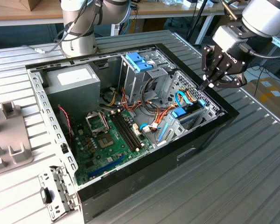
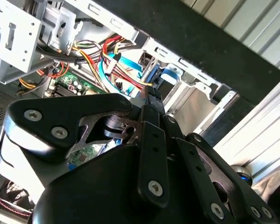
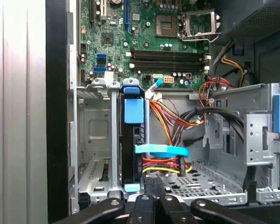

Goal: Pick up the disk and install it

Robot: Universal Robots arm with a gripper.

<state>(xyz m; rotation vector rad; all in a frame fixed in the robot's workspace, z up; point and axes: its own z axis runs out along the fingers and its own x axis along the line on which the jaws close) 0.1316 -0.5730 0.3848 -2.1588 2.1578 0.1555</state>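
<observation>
Open computer case [image 1: 130, 186] lying on a ribbed metal surface [image 1: 252, 177]; disk [image 3: 132, 140] standing on edge in the drive cage [image 3: 95, 135] at the case's front corner, blue tab [image 3: 133, 110] facing out, long axis running down into the case; gripper [image 1: 210, 84] poised right over that cage, at the case's rim, disk just below its fingertips; fingers pressed close together in both wrist views, pinching nothing visible; motherboard [image 1: 107, 140] deeper in the case, beyond the cage.

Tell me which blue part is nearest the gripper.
The disk standing in its bay, just below the gripper; the paler blue latch sits farther away.
</observation>
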